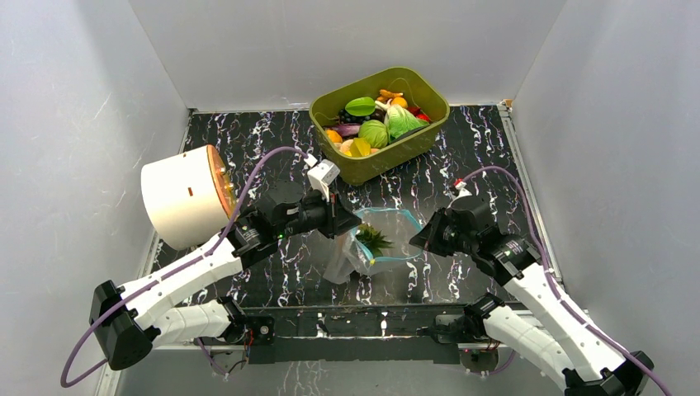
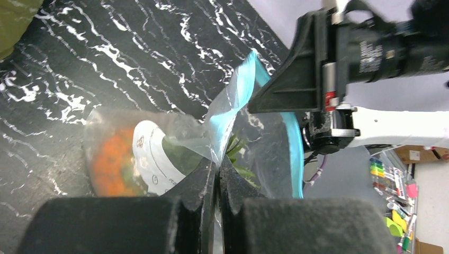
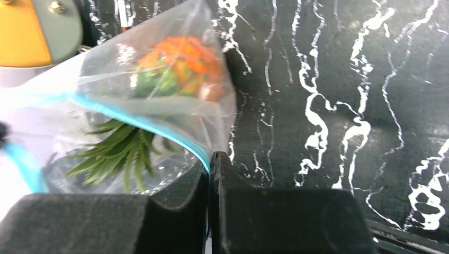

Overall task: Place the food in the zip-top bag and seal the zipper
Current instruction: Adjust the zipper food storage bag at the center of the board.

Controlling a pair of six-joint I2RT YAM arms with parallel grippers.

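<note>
Black marbled surface (image 1: 248, 140), towards its near edge: your left gripper (image 2: 217, 168) and right gripper (image 3: 209, 159) are each pressed together, pinching the zipper (image 3: 132, 119) of the zip-top bag (image 1: 396, 231). The pineapple (image 3: 180, 69) is inside, but its leaves (image 3: 114, 153) reach the mouth and could jam the seal.

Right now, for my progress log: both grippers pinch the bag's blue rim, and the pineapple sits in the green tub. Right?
Not quite. The pineapple is inside the zip-top bag, not the olive-green tub; the right wrist view shows it through the plastic. The left gripper and right gripper do pinch the blue zipper.
</note>
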